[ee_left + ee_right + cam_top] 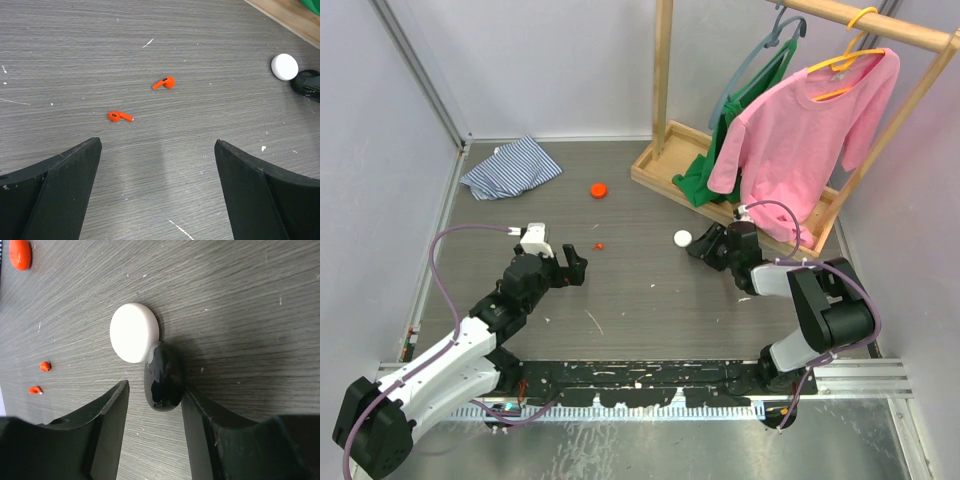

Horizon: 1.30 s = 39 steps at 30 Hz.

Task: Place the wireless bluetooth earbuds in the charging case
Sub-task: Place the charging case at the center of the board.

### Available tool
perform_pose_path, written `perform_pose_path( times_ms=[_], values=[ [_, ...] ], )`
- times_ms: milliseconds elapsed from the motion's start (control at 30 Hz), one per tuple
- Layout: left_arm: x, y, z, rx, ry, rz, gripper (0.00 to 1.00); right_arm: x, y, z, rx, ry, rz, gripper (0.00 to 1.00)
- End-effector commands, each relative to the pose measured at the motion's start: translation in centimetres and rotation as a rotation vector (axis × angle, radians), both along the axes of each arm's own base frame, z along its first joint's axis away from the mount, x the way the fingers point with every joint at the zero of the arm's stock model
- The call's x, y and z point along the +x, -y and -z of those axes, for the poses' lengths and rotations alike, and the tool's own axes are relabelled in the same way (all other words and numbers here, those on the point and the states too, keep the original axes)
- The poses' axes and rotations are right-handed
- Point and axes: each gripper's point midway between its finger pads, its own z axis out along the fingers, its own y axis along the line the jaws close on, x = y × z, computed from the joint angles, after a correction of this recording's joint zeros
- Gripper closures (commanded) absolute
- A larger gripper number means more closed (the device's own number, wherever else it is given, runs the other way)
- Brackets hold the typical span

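Two red-orange earbuds [164, 83] [120, 116] lie loose on the grey table, just ahead of my left gripper [157, 142], which is open with nothing between its fingers. They also show small in the right wrist view [45, 366] [35, 389]. My right gripper [155, 385] straddles a glossy black puck [164, 375] standing on edge. Its right finger touches the puck and there is a gap at the left finger. A white round puck [134, 332] lies flat beside the black one. An orange puck [598, 189] lies farther back. I cannot tell which puck is the charging case.
A striped cloth [510, 167] lies at the back left. A wooden rack [660, 165] at the back right carries a pink shirt [800, 140] and a green garment [705, 175], close behind my right gripper [705, 243].
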Motion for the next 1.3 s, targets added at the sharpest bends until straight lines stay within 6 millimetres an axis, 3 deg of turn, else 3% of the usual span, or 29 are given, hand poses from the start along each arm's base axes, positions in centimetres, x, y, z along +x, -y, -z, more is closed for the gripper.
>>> perform_pose_path(
  times_ms=[0,467,633,733,1033,1267],
  values=[
    [0.7,0.1,-1.9,-0.02,0.068,-0.007,0.02,0.4,0.6,-0.4,-0.006,-0.013,0.027,0.47],
    [0.9,0.5,-1.7,-0.018,0.041,-0.002,0.02,-1.9,2.8,0.5,-0.158,-0.066,0.011,0.35],
    [1.4,0.9,-1.8,0.005,0.004,0.001,0.02,-2.6,3.2,-0.8,-0.2,0.004,-0.027,0.21],
    [1.9,1.2,-1.9,0.021,-0.022,-0.002,0.02,-2.6,3.2,-2.1,-0.214,0.07,-0.058,0.19],
    [5.6,2.8,-2.4,0.119,-0.096,-0.006,0.02,-3.2,1.4,-6.1,-0.174,0.328,-0.193,0.19],
    [10.9,3.9,-1.7,0.206,-0.157,-0.013,0.02,-4.7,0.0,-7.0,-0.082,0.479,-0.249,0.18]
  ],
)
